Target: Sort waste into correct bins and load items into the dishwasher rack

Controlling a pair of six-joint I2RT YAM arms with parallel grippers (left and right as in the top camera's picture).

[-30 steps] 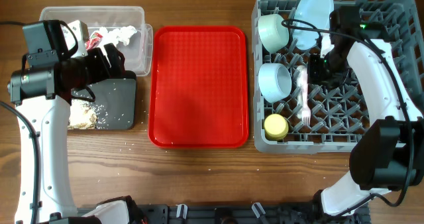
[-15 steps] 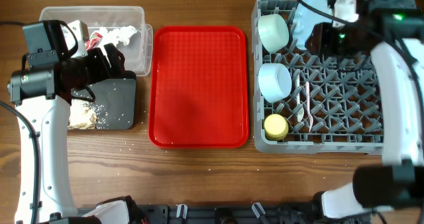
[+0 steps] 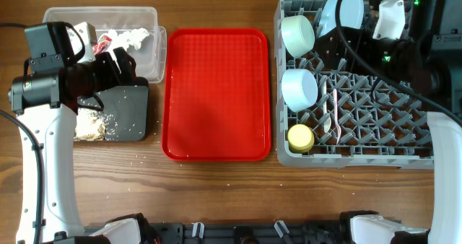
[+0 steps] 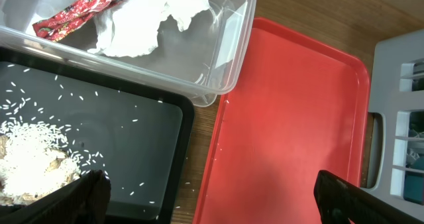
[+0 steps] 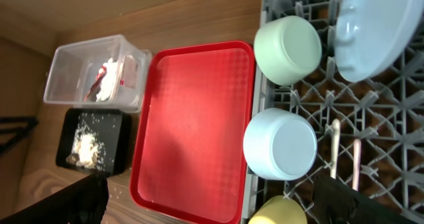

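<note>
The grey dishwasher rack holds the pale blue plate, pale green bowl, light blue bowl, yellow cup and the white fork and spoon. My right gripper hangs high above the rack, open and empty. The clear tub contains a red wrapper and crumpled white paper. Food scraps and crumbs lie in the black tray. Over the tray's right edge my left gripper stands wide open with nothing in it.
A flat red serving tray lies bare between the bins and the rack. A few crumbs dot the wooden table by the black tray. The right arm's body and cables hide the rack's back right part.
My right gripper has opened wide and lifted up and away from the rack's middle. The fork and spoon lie side by side on the pegs. The left arm has not moved.
</note>
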